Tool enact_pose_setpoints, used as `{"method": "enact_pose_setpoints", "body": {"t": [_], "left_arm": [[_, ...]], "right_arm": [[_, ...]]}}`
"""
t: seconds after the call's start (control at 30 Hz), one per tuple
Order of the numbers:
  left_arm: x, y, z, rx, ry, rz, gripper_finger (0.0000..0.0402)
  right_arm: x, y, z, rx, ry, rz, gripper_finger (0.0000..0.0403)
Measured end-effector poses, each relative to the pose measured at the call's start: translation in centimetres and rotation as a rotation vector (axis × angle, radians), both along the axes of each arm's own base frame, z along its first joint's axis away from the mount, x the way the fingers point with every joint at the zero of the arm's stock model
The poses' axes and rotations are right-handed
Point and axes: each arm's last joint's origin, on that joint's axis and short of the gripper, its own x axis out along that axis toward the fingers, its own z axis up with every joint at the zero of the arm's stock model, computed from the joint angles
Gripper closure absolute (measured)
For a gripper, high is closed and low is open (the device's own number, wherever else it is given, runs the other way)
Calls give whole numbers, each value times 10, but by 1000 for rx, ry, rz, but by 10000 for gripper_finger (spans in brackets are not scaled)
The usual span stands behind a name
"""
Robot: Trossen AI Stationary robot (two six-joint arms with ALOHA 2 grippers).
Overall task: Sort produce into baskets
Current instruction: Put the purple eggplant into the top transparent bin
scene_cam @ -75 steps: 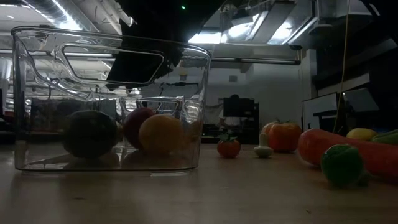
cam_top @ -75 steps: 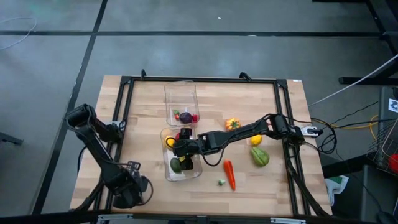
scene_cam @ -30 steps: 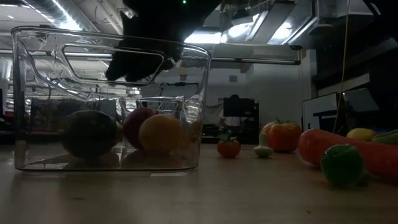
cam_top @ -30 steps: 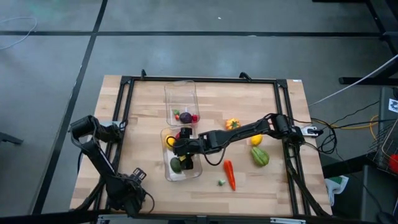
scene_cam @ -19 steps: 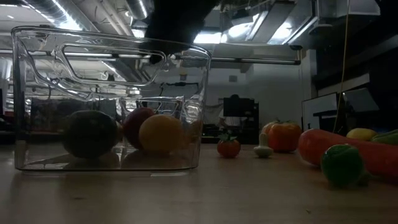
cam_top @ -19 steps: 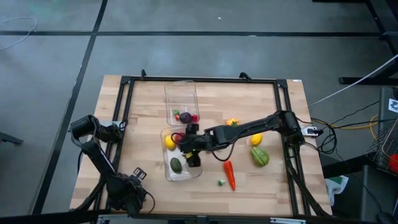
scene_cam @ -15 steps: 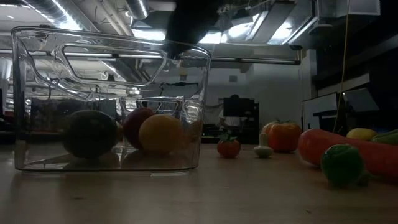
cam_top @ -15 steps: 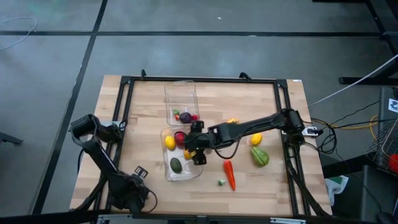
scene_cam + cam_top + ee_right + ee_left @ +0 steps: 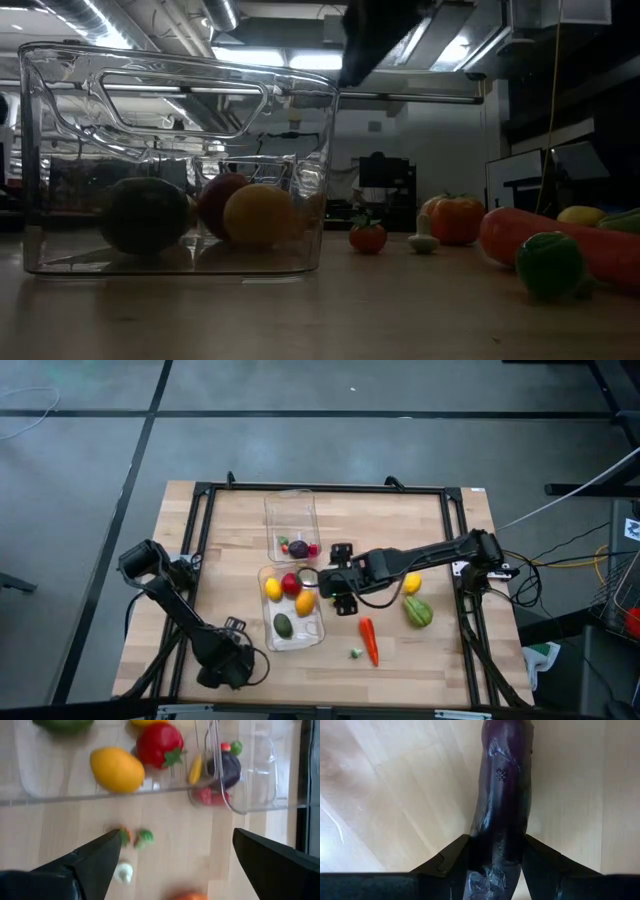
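Note:
My left gripper is near the table's front left, shut on a purple aubergine. My right gripper is open and empty, just right of the near clear basket; its fingers show in the right wrist view. That basket holds a yellow lemon, a red fruit, an orange fruit and a green avocado. The far clear basket holds a purple piece and small red pieces. My left gripper pinches the aubergine between its two fingers, one on each long side of its end. The aubergine runs along the fingers and sticks out past their tips over the wood. I cannot tell whether it touches the table.
Right of the baskets lie an orange pepper, a lemon, a green pepper, a carrot and a small green piece. A black frame rims the table. Bare wood lies on the left.
My right gripper has risen out of the near basket and gone toward the table's right edge and a little toward the far edge; the orange fruit now lies uncovered in that basket. My left gripper has gone a little toward the table's right edge.

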Motion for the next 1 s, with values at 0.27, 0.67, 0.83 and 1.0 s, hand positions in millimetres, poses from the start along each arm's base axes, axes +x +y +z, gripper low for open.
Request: {"method": "enact_pose_setpoints", "body": {"t": [0.27,0.67,0.83,1.0], "left_arm": [[1,2,1,1,14,8,248],[-4,7,26,117,130,0,247],[-9,12,40,207,208,6,247],[-11,20,52,310,247,5,247]], "right_arm": [[-53,-9,-3,-17,-23,-57,24],[-109,-26,-36,-11,-234,-247,24],[-113,-27,-47,-18,-217,-249,24],[-112,-27,-48,-14,-229,-246,24]]}}
